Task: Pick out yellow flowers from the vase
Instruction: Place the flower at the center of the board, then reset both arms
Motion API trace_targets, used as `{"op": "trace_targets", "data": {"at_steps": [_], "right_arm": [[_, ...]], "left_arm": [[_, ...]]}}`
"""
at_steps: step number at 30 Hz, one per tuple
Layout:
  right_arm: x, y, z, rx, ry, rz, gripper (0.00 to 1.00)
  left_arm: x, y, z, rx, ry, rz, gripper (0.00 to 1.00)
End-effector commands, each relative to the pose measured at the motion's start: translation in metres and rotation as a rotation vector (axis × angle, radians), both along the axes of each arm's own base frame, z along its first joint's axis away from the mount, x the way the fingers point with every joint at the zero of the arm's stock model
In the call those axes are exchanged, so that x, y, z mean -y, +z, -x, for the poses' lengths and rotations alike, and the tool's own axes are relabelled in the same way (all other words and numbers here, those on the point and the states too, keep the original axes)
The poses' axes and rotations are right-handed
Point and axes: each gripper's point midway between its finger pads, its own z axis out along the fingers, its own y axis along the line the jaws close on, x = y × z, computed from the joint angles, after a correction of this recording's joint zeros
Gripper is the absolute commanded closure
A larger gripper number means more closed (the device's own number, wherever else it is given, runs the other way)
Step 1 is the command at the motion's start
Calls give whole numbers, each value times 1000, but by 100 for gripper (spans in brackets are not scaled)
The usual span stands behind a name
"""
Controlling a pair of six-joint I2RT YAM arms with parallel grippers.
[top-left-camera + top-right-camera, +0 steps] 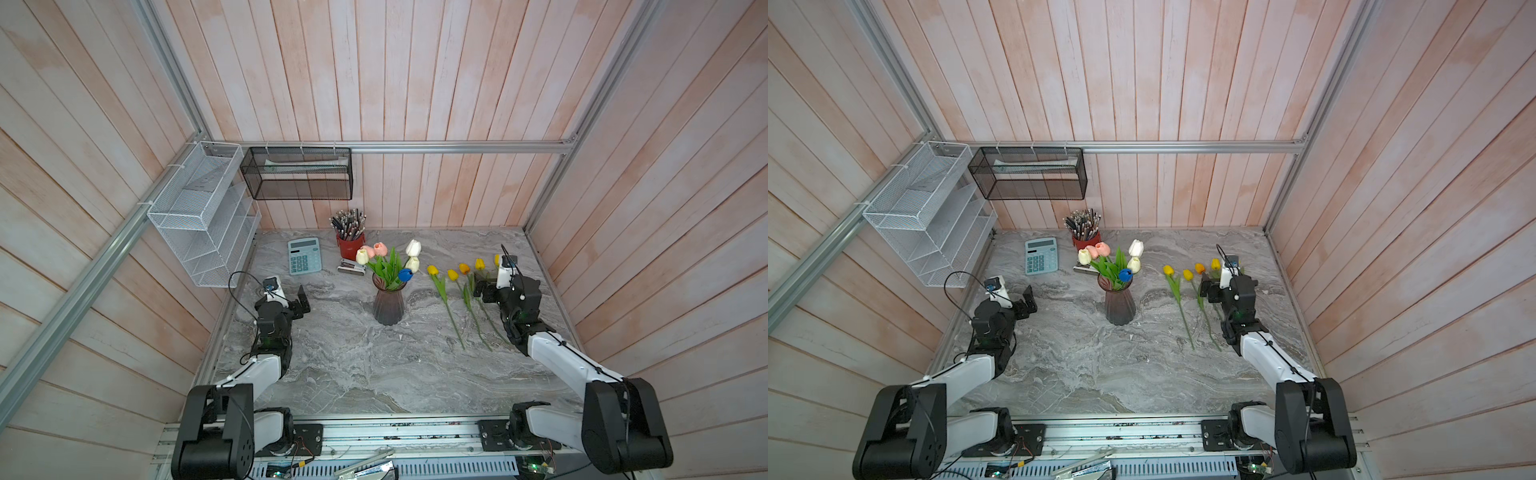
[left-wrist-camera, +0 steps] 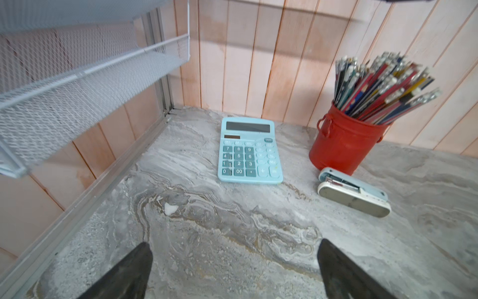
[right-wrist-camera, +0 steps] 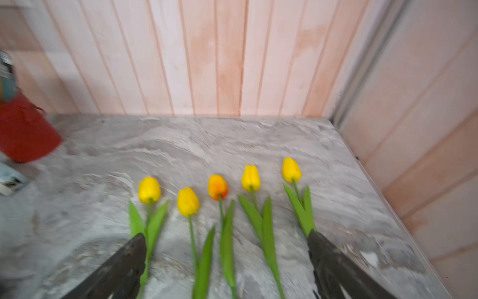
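Observation:
Several yellow flowers (image 3: pixel 188 202) lie side by side on the marble table, heads toward the back wall; one head is more orange (image 3: pixel 218 187). In both top views the row (image 1: pixel 453 274) (image 1: pixel 1187 274) lies right of the vase (image 1: pixel 386 305) (image 1: pixel 1119 305), a dark ribbed one holding white, pink and blue tulips. My right gripper (image 3: pixel 226 235) (image 1: pixel 484 291) hovers over the stems, open, with nothing between its fingers. My left gripper (image 2: pixel 234 243) (image 1: pixel 303 301) is open over bare table, left of the vase.
A red pencil cup (image 1: pixel 350 245), a blue calculator (image 1: pixel 304 255) and a stapler (image 1: pixel 351 266) sit at the back, behind the vase. A white mesh rack (image 1: pixel 199 216) and a black mesh basket (image 1: pixel 297 172) hang on the walls. Wooden walls enclose three sides of the table.

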Motion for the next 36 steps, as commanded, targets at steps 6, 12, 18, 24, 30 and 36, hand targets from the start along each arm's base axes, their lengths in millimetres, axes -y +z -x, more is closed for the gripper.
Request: {"op": "trace_targets", "data": {"at_steps": [6, 12, 18, 24, 30, 36], "right_arm": [[34, -15, 13, 180, -114, 37, 2], [32, -31, 17, 212, -92, 39, 1], [28, -34, 14, 188, -61, 40, 1], [29, -35, 11, 177, -38, 18, 1], [38, -37, 7, 157, -70, -16, 2], [38, -38, 7, 155, -68, -17, 1]], "left_arm": [[13, 35, -11, 149, -107, -35, 0], [22, 12, 12, 236, -154, -55, 0], [23, -13, -15, 101, -170, -45, 0], [23, -12, -19, 101, -167, -41, 0], [22, -12, -20, 101, -166, -42, 0], [23, -11, -19, 103, -167, -43, 0]]}}
